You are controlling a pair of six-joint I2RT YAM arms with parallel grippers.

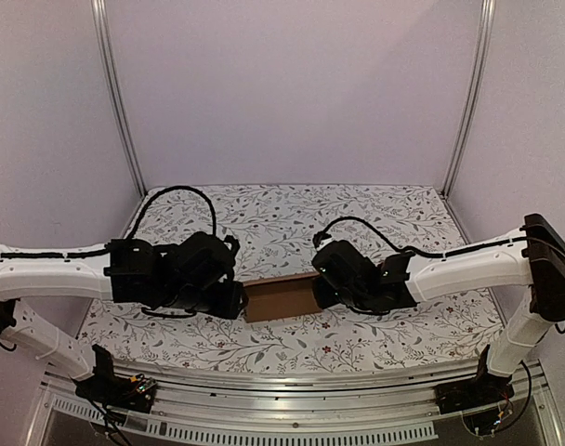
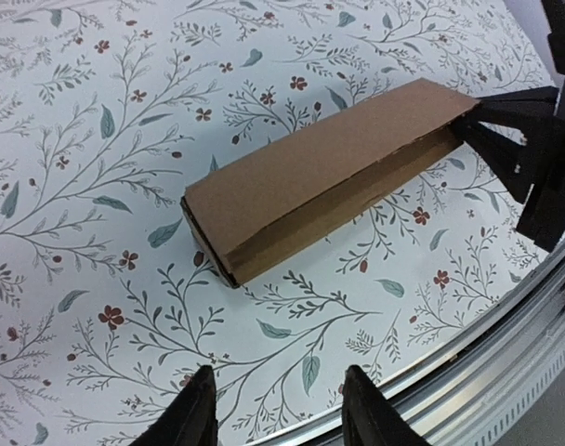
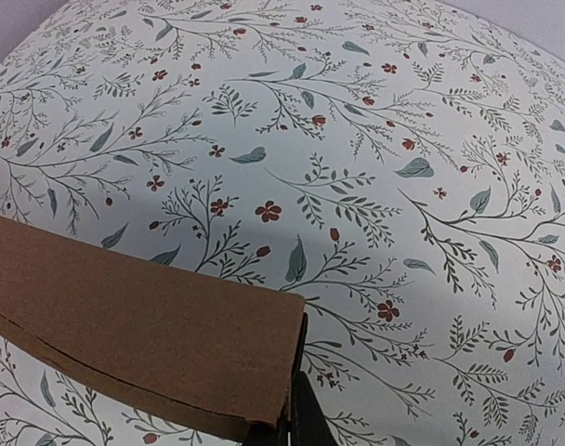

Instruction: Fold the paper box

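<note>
The paper box is a folded, elongated brown cardboard box that lies between my two grippers on the floral cloth. In the left wrist view the paper box runs diagonally, its near end a short way ahead of my left gripper. The left gripper's jaws are open, empty and apart from the box; it also shows in the top view. My right gripper is at the box's other end. In the right wrist view its fingers are pressed together on the end edge of the box.
The floral tablecloth covers the table. An aluminium rail runs along the near edge, close under my left gripper. White walls and metal posts enclose the back and sides.
</note>
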